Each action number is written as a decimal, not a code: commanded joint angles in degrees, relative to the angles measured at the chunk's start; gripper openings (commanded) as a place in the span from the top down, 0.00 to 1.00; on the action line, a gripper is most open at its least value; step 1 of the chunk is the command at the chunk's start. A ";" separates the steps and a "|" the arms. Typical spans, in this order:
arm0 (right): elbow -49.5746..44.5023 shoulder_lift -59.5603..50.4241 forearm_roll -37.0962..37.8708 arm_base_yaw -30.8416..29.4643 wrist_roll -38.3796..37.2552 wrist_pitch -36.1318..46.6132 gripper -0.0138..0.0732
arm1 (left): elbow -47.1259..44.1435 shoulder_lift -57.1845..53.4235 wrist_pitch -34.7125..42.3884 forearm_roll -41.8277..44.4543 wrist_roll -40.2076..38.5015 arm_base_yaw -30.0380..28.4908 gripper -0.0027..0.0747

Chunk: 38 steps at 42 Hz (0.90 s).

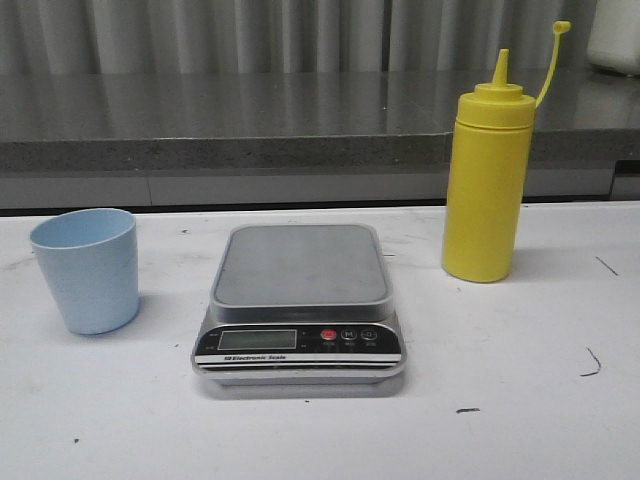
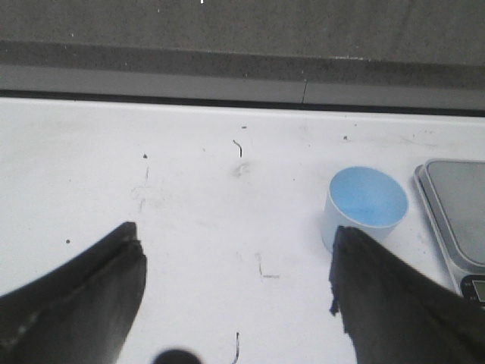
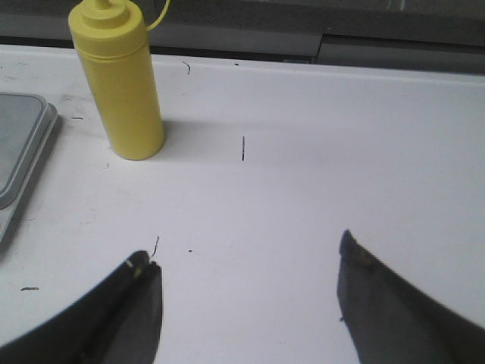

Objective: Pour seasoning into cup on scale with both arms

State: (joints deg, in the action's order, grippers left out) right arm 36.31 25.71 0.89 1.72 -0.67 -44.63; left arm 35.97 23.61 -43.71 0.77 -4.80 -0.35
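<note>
The light blue cup (image 1: 88, 268) stands upright on the white table, left of the scale (image 1: 298, 300). The scale's steel platform is bare. The tall yellow seasoning bottle (image 1: 486, 185) stands upright to the right of the scale, its cap hanging open on its tether. No arm shows in the front view. My left gripper (image 2: 235, 262) is open and empty above the table; the cup (image 2: 365, 205) is beyond its one fingertip. My right gripper (image 3: 246, 262) is open and empty; the bottle (image 3: 118, 83) stands well ahead of it, off to one side.
A grey stone counter (image 1: 250, 125) runs along the back of the table. A white object (image 1: 615, 35) sits at its far right. The scale's edge shows in the left wrist view (image 2: 455, 212) and the right wrist view (image 3: 19, 152). Small dark marks dot the table.
</note>
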 commanded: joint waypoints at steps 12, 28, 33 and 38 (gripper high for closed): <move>1.86 0.72 -0.03 -0.24 0.67 3.62 0.24 | 12.96 15.17 -2.10 -0.77 1.46 3.28 0.30; 1.86 0.72 -0.03 -0.24 0.67 3.62 0.24 | 21.27 33.41 -7.23 -0.77 1.46 11.96 0.30; 1.86 0.72 -0.03 -0.24 0.67 3.67 0.24 | 24.99 40.67 -9.75 -0.77 1.46 13.36 0.30; 1.86 0.72 -0.03 -0.24 0.67 3.67 0.24 | 28.89 47.44 -12.42 -0.77 1.46 13.35 0.30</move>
State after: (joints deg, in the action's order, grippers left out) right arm 36.31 25.71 0.89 1.72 -0.67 -44.66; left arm 60.52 67.96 -56.47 0.00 -3.24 12.51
